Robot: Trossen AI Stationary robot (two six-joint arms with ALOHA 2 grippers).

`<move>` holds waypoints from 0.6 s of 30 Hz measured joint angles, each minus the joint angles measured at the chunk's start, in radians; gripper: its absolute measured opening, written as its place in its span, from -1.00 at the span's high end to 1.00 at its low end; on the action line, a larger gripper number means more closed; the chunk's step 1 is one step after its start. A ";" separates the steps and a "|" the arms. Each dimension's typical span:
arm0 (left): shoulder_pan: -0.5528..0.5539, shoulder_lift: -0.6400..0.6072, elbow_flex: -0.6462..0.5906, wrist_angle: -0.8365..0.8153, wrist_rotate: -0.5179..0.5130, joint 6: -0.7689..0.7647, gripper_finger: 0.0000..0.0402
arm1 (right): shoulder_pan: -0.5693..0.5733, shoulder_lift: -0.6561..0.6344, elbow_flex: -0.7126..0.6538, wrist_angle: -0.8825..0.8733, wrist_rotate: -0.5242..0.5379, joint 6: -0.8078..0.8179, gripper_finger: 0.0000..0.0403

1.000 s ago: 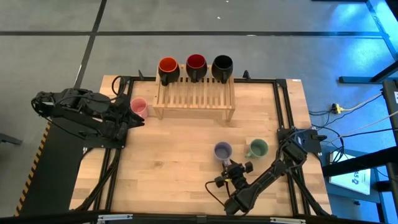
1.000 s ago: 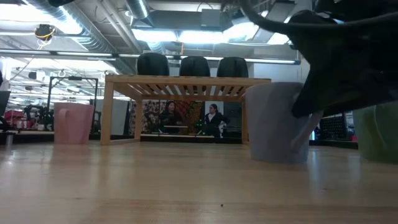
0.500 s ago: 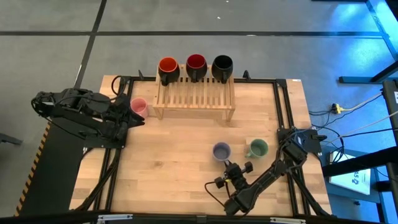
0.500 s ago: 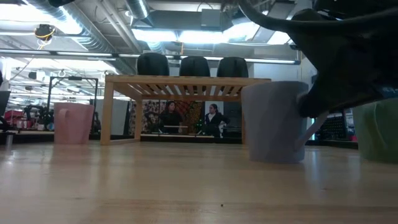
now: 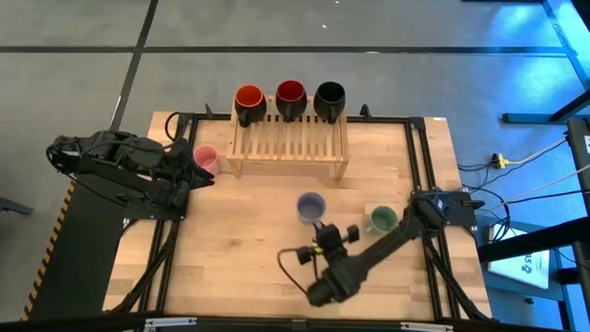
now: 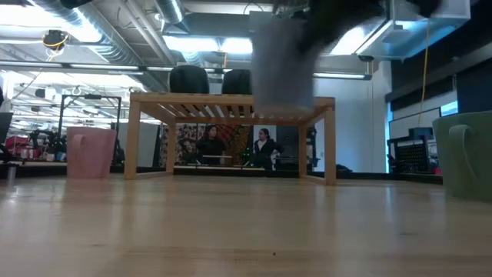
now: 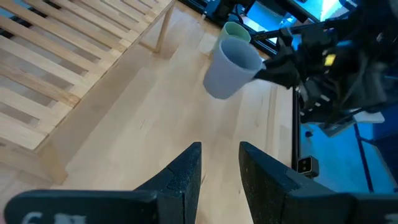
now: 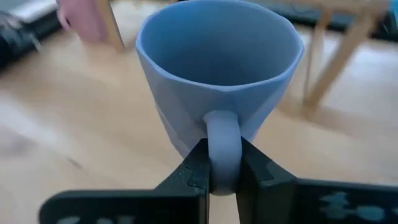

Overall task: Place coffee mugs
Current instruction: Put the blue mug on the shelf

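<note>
A lavender mug [image 5: 311, 207] hangs in the air over the table's middle, blurred high up in the low view [image 6: 283, 65], with my right gripper [image 5: 323, 232] shut on its handle. Orange [image 5: 249, 99], dark red [image 5: 290, 95] and black [image 5: 329, 96] mugs sit along the far edge of the wooden rack [image 5: 289, 146]. A pink mug [image 5: 206, 158] stands upright on the table left of the rack, and a green mug [image 5: 383, 219] stands at the right. My left gripper [image 7: 219, 177] waits open beside the pink mug, holding nothing. My right gripper pinches the lavender mug's handle [image 8: 222, 146] between its two fingers [image 8: 194, 169], one on each flat side of the loop. The fingers come from the table's near side. The mug is lifted clear of the table, mouth up, its handle toward the near edge.
The rack's slatted top [image 7: 56, 68] is bare in front of the row of three mugs. Black frame rails [image 5: 419, 166] run along the table's sides. Bare wood lies between the rack and the near edge. People sit in the room beyond [image 6: 265, 146].
My right gripper has lifted the lavender mug off the table and carried it up and toward the far-left, toward the rack. In the low view the mug has risen from table level to above the rack's top. The green mug has stayed in place.
</note>
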 joint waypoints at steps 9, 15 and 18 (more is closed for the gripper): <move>0.000 -0.001 0.000 0.000 0.000 0.099 0.49 | -0.160 -0.032 0.183 0.003 0.127 -0.232 0.89; 0.000 -0.001 0.000 -0.001 0.020 0.117 0.49 | -0.258 -0.152 0.163 -0.006 0.156 -0.296 0.89; 0.000 -0.001 0.000 -0.001 0.020 0.157 0.49 | -0.313 -0.214 0.122 -0.002 0.147 -0.357 0.89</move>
